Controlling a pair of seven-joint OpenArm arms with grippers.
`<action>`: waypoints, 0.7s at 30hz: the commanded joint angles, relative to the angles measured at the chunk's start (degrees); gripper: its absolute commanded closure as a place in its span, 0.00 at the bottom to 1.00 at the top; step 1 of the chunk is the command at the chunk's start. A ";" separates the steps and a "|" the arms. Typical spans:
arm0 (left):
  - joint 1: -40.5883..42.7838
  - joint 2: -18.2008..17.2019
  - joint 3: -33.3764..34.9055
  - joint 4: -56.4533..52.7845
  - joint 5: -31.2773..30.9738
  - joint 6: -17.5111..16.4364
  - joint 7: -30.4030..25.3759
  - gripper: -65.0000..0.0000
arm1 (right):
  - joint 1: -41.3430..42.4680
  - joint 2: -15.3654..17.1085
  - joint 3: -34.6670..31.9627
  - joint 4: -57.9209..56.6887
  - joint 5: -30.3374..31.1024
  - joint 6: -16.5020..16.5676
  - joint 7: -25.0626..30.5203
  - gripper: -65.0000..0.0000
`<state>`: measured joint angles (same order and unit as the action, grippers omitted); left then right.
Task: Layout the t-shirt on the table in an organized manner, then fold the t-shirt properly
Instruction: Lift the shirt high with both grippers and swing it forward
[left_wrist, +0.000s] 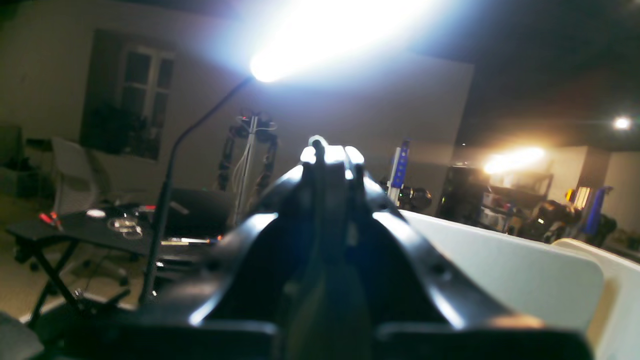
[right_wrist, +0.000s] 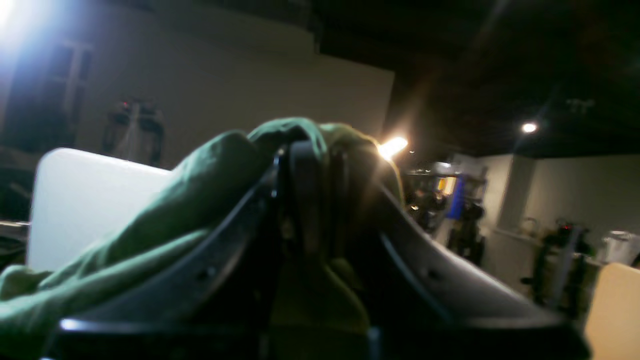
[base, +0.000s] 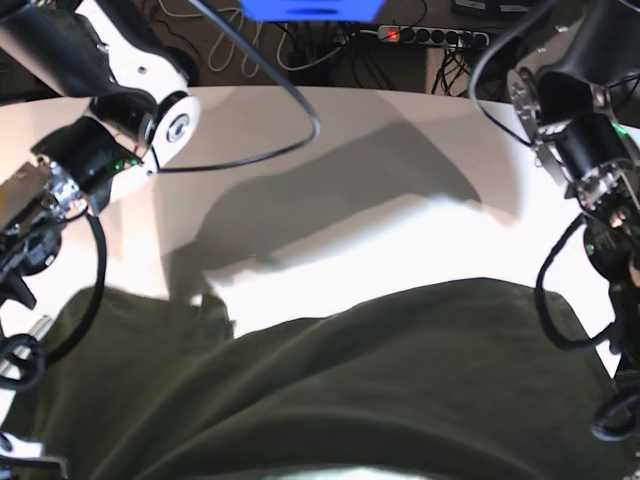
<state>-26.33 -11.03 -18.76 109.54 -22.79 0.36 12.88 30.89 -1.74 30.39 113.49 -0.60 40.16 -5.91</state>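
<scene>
The right claw (right_wrist: 320, 150) is clamped on the green shirt (right_wrist: 150, 220), whose cloth drapes left of it. The left claw (left_wrist: 327, 155) is pinched closed too, with the white counter (left_wrist: 500, 260) behind it.

both arms reach toward the viewer, the left gripper (left_wrist: 330, 150) and right gripper (right_wrist: 320, 145) closed, fingers together.

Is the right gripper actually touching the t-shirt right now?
Touching. In the right wrist view, the olive t-shirt drapes over the right gripper, its fabric pinched between the shut jaws.
</scene>
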 joint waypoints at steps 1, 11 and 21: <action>-1.23 -0.36 -0.01 -0.13 0.06 -0.14 -1.41 1.00 | 1.50 0.37 -0.37 -0.39 0.73 -0.16 1.12 1.00; -0.44 0.96 -0.01 -18.24 -0.03 -0.14 -2.38 1.00 | 3.70 1.43 -1.51 -18.85 0.21 -0.16 1.21 1.00; -6.86 1.05 0.43 -38.90 -0.03 -0.14 -5.10 1.00 | 12.05 5.12 -1.86 -44.79 -8.41 -0.16 1.74 1.00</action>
<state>-31.00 -9.52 -18.33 69.23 -22.90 0.56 9.50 40.56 2.87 28.60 67.24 -10.15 40.25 -6.24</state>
